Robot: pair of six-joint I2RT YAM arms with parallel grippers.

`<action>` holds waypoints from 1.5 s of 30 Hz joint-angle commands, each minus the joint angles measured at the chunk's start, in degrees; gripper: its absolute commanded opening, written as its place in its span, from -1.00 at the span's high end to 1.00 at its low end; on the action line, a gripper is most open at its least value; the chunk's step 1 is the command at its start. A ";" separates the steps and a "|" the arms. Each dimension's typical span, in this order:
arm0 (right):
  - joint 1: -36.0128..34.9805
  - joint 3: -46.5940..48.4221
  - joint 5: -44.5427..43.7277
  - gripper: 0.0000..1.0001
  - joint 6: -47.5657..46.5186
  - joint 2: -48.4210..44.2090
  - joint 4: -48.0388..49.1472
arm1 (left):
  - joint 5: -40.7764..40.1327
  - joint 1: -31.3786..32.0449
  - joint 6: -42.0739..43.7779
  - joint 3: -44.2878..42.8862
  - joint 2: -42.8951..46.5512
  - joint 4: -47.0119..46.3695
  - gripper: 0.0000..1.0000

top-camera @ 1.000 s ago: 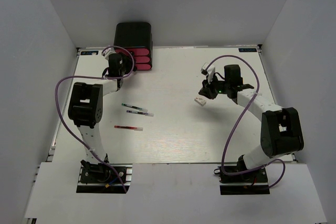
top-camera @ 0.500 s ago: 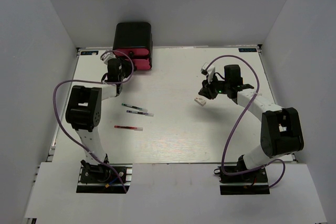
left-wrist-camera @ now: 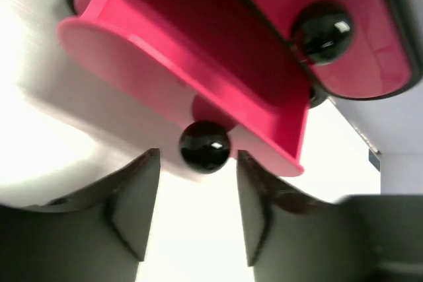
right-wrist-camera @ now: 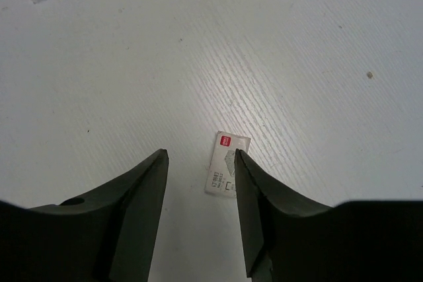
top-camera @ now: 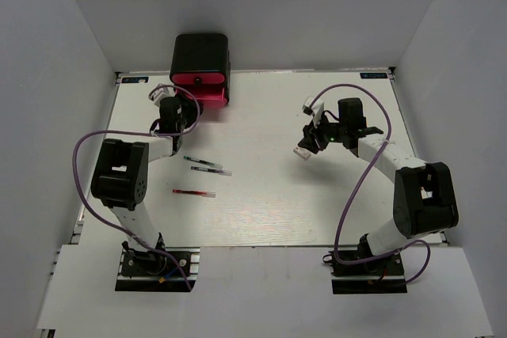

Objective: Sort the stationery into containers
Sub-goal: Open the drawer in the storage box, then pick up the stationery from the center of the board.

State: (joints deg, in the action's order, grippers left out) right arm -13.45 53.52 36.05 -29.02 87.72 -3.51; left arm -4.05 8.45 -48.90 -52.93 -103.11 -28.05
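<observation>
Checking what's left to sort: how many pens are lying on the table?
3, all left of centre: far dark pen, near dark pen beside it, red pen nearest the arm bases. More could be hidden in the pink drawers.

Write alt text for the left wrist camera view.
A pink-red drawer stands pulled out, its black knob between the open tips of the left gripper. A second drawer front with its own knob shows at upper right.
</observation>
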 commanded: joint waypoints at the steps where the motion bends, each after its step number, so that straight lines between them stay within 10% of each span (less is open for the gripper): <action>1: 0.01 0.54 0.60 -0.03 -2.53 -0.19 -2.72 | -1.39 -0.10 0.21 -0.42 3.52 3.53 -0.24; 7: -0.08 1.85 -1.94 -0.10 -5.87 2.19 -7.74 | -0.87 -0.10 2.67 -1.13 5.99 7.30 -0.56; 24: -4.04 5.11 -17.15 -0.11 -2.54 13.26 -6.51 | -3.76 -0.63 6.28 17.05 33.92 17.50 -0.64; 34: -5.27 5.37 -15.49 1.00 -7.88 14.32 -6.60 | -5.26 -0.01 -0.23 29.80 51.86 27.07 -0.64; 45: -12.20 28.26 4.46 1.00 -18.97 17.80 -8.53 | -6.49 -0.01 -5.85 35.18 62.68 30.78 -0.66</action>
State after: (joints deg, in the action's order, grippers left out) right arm -22.26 73.38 33.19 -43.48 102.54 -13.67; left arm -9.72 8.34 -53.45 -17.61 -41.12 1.08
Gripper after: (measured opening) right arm 0.392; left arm 0.830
